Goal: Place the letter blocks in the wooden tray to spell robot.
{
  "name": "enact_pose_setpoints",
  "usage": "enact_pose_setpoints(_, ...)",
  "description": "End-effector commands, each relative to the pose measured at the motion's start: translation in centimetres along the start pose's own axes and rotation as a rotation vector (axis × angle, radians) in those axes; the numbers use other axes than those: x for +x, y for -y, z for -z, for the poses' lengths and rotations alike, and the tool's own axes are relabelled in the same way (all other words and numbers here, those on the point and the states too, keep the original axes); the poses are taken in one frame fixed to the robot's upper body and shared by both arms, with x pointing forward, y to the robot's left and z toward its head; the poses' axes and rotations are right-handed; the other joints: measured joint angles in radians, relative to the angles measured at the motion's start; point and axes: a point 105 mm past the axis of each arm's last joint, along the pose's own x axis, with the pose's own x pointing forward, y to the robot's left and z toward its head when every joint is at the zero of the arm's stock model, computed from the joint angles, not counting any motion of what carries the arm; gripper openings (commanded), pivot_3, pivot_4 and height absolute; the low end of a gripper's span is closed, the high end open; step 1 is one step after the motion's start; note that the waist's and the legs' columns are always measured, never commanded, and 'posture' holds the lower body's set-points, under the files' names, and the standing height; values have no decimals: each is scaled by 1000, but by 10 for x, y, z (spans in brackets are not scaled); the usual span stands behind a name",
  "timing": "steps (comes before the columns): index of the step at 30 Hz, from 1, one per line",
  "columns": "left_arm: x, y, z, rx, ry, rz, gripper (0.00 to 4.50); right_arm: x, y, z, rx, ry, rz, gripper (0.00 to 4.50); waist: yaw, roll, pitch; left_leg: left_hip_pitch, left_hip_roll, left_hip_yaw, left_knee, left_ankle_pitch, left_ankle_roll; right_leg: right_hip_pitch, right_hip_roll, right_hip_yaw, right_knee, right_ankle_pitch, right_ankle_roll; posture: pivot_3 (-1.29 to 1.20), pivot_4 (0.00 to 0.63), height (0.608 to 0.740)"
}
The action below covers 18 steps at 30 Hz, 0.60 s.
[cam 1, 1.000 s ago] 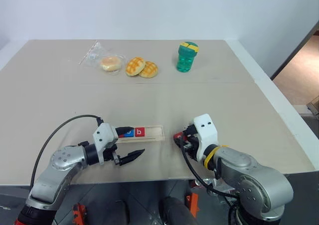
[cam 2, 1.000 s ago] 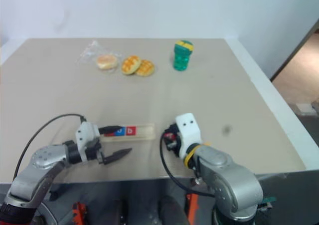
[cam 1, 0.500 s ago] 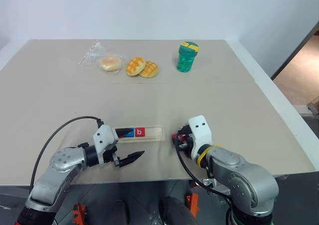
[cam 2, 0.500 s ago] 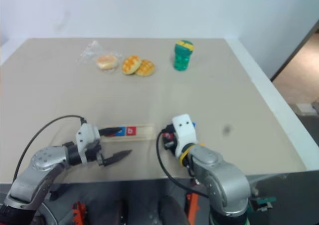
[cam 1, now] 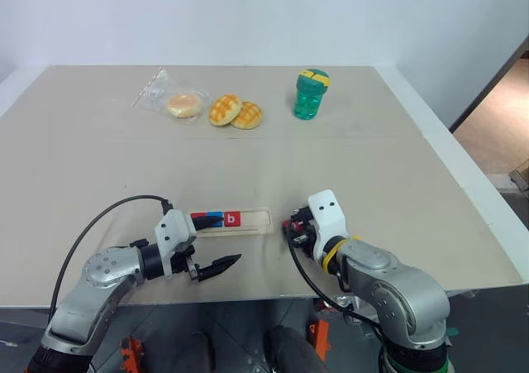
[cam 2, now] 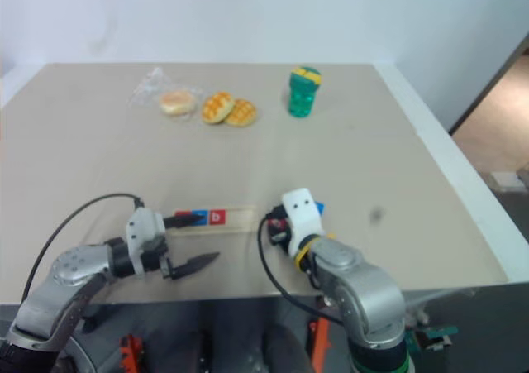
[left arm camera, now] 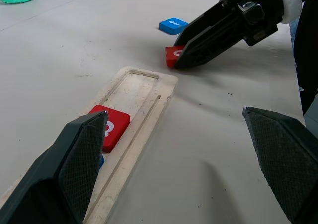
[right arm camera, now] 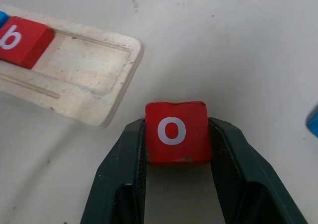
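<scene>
- Just off the rounded right end of the long pale-wood tray (right arm camera: 69, 80), the right gripper (right arm camera: 176, 152) has its black fingers partly closed on both sides of a red square "o" tile (right arm camera: 175, 132) that looks to rest on the table.
- The tray's open slot lies beside the red "b" tile (right arm camera: 20, 40); lift clear of the rim, keep the letter upright, and lower it flush beside "b".
- The blue "t" tile (left arm camera: 173, 25) waits nearby.
- The left gripper (cam 1: 216, 242) stands spread wide and empty by the tray.
</scene>
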Motion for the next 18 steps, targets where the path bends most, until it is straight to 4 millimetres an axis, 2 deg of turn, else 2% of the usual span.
enact_pose_setpoints(1, 2, 4, -10, 45, 24, 9, 4500, 0, 0, -15, -19, 68, -1, 1216, 0, 0, 0, 0, 0, 0, 0, 0, 0, 0, 0, 0, 0, 0, 0, 0, 150, 740)
enact_pose_setpoints(8, 3, 4, -9, 41, 22, 4, 4500, 3, 0, -19, -28, 76, 2, 1216, 0, 0, 0, 0, 0, 0, 0, 0, 0, 0, 0, 0, 0, 0, 0, 0, 150, 740)
enact_pose_setpoints(18, 2, 4, -8, 41, 17, 3, 4500, -15, -1, -4, -38, 40, 8, 1216, 0, 0, 0, 0, 0, 0, 0, 0, 0, 0, 0, 0, 0, -1, 0, 0, 150, 740)
